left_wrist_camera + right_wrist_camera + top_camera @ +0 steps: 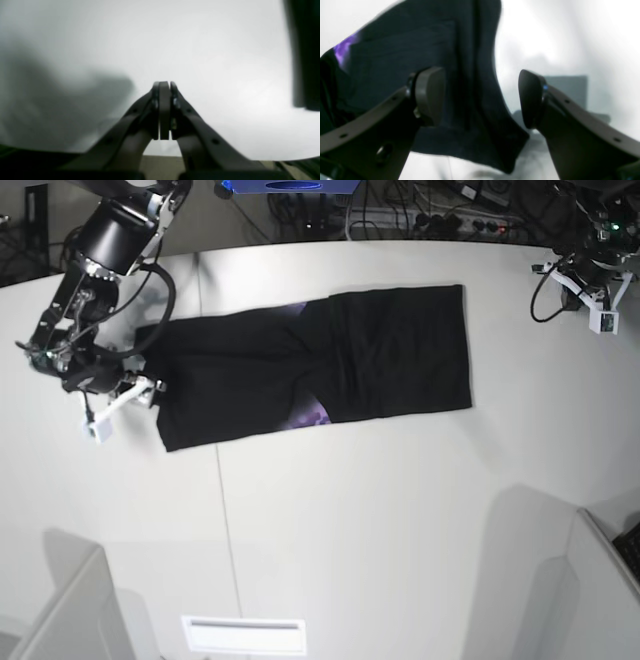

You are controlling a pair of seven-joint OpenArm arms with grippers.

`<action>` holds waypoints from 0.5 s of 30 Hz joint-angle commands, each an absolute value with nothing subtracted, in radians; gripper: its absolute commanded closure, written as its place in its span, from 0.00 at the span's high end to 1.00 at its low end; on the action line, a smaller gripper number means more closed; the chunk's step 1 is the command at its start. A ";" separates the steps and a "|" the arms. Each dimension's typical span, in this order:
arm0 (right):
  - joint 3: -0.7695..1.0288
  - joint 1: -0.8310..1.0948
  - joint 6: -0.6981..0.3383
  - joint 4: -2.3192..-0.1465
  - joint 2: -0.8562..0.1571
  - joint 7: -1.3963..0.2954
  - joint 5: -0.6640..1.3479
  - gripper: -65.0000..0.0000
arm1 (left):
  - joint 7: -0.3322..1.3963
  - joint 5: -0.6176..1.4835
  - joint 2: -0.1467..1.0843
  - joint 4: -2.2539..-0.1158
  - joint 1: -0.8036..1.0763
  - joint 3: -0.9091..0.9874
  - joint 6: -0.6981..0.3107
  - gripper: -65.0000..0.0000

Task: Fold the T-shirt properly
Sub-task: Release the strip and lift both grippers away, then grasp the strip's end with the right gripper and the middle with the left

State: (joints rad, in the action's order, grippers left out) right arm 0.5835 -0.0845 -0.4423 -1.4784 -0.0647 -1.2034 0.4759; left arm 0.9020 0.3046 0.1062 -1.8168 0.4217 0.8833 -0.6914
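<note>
Right gripper (480,100), jaws spread at the T-shirt (300,370) end, should pinch both hem layers squarely before folding over; left gripper (165,86) pressed together, well apart.

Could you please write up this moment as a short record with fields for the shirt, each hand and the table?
T-shirt: black, lying flat on the table as a long band, sides folded in; a bit of purple print shows at its near edge
Right hand: open, at the shirt's end, cloth seen between its fingers, not gripped
Left hand: shut, holding nothing, away from the shirt near the far corner
Table: white, shirt across its far half
</note>
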 commanded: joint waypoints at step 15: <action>0.576 -0.059 -0.564 -1.382 -0.051 -1.207 0.498 0.64 | 0.791 0.271 0.094 -1.719 0.394 0.717 -0.698 0.00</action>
